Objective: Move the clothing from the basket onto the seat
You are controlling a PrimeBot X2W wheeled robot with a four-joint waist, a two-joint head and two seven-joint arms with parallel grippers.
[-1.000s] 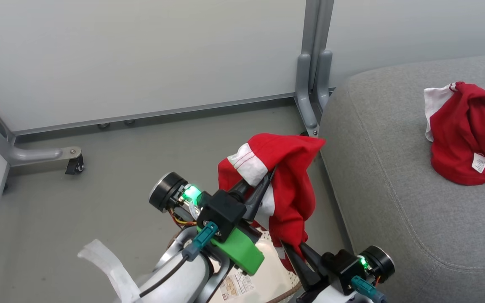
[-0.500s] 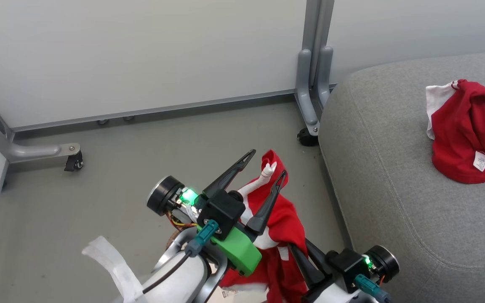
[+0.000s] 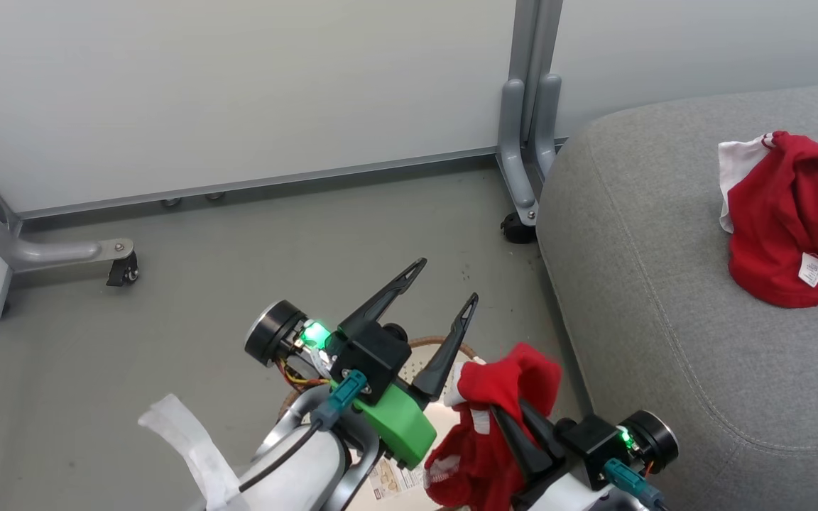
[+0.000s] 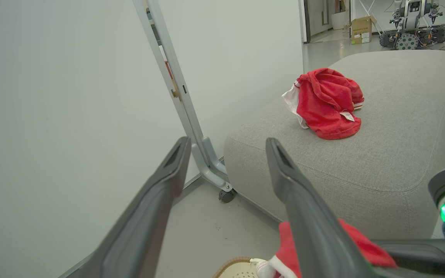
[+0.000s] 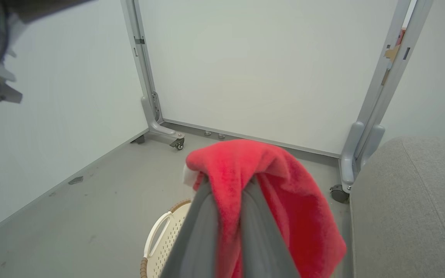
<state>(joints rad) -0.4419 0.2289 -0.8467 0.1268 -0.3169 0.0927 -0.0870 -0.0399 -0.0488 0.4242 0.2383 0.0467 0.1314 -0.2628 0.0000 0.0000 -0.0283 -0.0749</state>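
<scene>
My left gripper [image 3: 446, 281] stands open with nothing between its fingers, above the basket [image 3: 444, 344]; in the left wrist view the left gripper [image 4: 227, 143] points toward the seat [image 4: 400, 146]. My right gripper [image 3: 512, 415] is shut on a red garment [image 3: 501, 397] that droops over its fingers above the basket's right side. In the right wrist view the cloth [image 5: 269, 181] drapes over the right gripper [image 5: 228, 193] and hides its tips. A second red garment [image 3: 785, 220] with white trim and a label lies on the grey seat [image 3: 664, 319].
White partition panels stand behind on grey feet with casters [image 3: 519, 231] [image 3: 121, 273]. The seat's rounded left edge lies just right of the basket [image 5: 164, 239]. Bare grey floor spreads to the left. Another robot [image 4: 413, 19] and a cardboard box stand far off.
My left gripper has opened and let go of the red garment. The cloth has dropped from it and now hangs lower, from the shut right gripper alone.
</scene>
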